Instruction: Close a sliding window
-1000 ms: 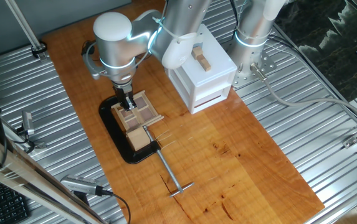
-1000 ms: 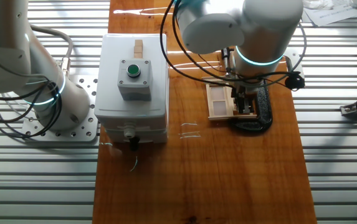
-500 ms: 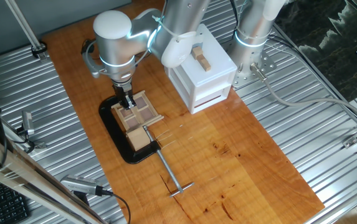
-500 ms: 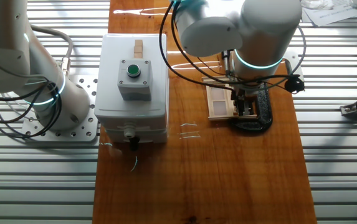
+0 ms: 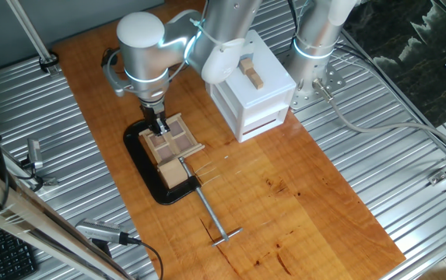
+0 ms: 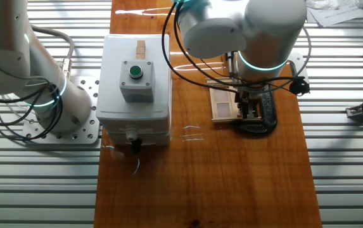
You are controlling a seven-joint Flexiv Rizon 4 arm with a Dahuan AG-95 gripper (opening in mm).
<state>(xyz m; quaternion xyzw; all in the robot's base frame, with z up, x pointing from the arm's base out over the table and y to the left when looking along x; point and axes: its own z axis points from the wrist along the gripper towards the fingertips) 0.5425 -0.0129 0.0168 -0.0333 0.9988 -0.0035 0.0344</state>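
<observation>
The sliding window [image 5: 177, 139] is a small light-wood frame with a cross, set in wooden rails on a black clamp base [image 5: 146, 166]. It also shows in the other fixed view [image 6: 223, 103]. My gripper [image 5: 159, 127] points straight down at the window, just left of its cross, with its dark fingers close together and the tips touching the frame. In the other fixed view the gripper [image 6: 246, 102] stands at the window's right side, partly hidden by the arm's wrist. It holds nothing.
A plain wooden block [image 5: 173, 173] sits in the clamp just in front of the window, and the clamp's metal screw handle [image 5: 215, 220] sticks out toward the table's front. A white box [image 5: 252, 87] with a green button [image 6: 135, 70] stands beside it. A second arm base [image 6: 54, 107] stands on the metal rails.
The arm's wrist has shifted very slightly over the window. The window itself shows no clear movement.
</observation>
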